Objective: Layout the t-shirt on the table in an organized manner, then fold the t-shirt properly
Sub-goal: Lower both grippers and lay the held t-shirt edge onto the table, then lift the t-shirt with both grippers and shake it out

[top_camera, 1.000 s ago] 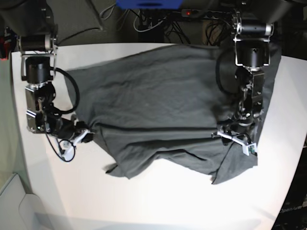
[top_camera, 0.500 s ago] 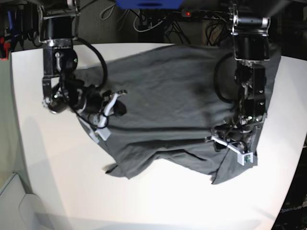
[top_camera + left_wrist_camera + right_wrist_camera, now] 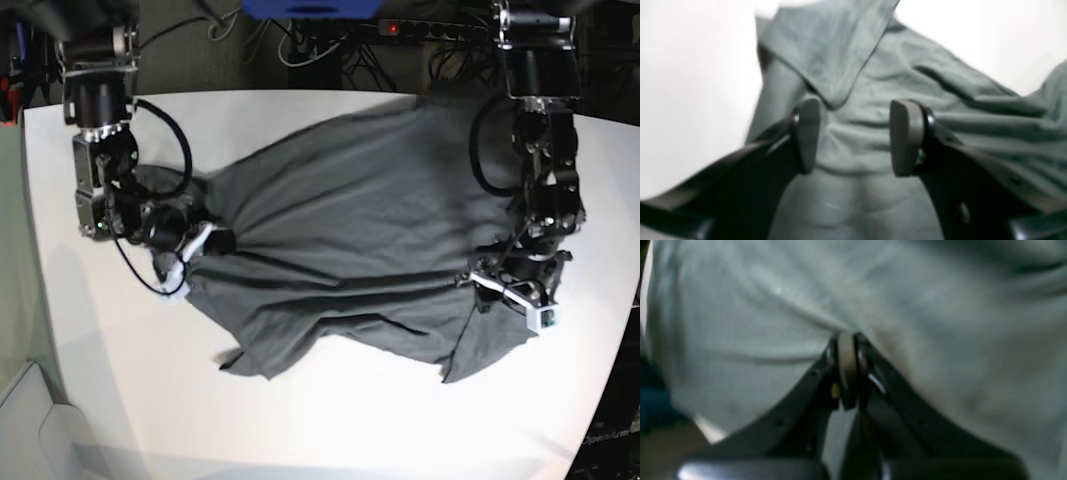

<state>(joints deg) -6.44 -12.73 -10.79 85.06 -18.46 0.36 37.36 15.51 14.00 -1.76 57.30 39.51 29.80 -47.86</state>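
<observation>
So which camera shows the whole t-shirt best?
The base view. It shows the whole t-shirt spread and rumpled on the white table. The left wrist view shows only a folded corner between its open gripper; the right wrist view shows just blurry cloth at its shut gripper.

There is one t-shirt (image 3: 350, 230), the only garment, lying wrinkled from about 9 o'clock to 3 o'clock on the bench. There is one bench (image 3: 300, 420), white. There are two arms, each with one pincer, so two pincers in total: the left pincer (image 3: 515, 295) at about 4 o'clock and the right pincer (image 3: 195, 245) at about 9 o'clock. Each pincer has two fingers, so four fingers are counted. At 12 o'clock, behind the bench, there is one power strip (image 3: 440, 30) with one red light.
</observation>
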